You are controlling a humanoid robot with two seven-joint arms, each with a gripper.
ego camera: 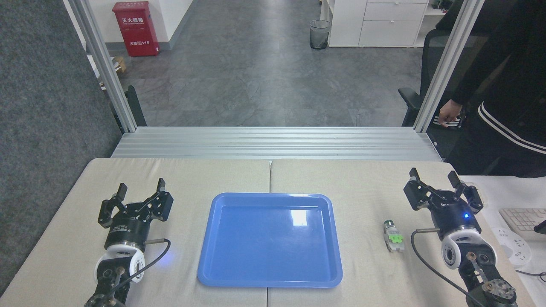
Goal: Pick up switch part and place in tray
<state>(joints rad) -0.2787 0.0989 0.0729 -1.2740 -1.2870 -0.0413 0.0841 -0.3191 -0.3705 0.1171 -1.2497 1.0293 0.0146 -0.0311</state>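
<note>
The switch part (393, 236) lies on the beige table right of the tray, whitish-grey with a green middle block and its dark silver-ringed end pointing away from me. The blue tray (270, 240) sits flat in the middle with nothing in it. My right gripper (434, 175) is open, hovering a short way right of and beyond the switch part, holding nothing. My left gripper (141, 187) is open too, left of the tray, nothing between its fingers.
A person in dark clothes (499, 85) stands at the far right by an office chair. A white keyboard (522, 217) and power strip (514, 247) lie on the side table at right. An aluminium frame ledge (273, 143) borders the table's far edge.
</note>
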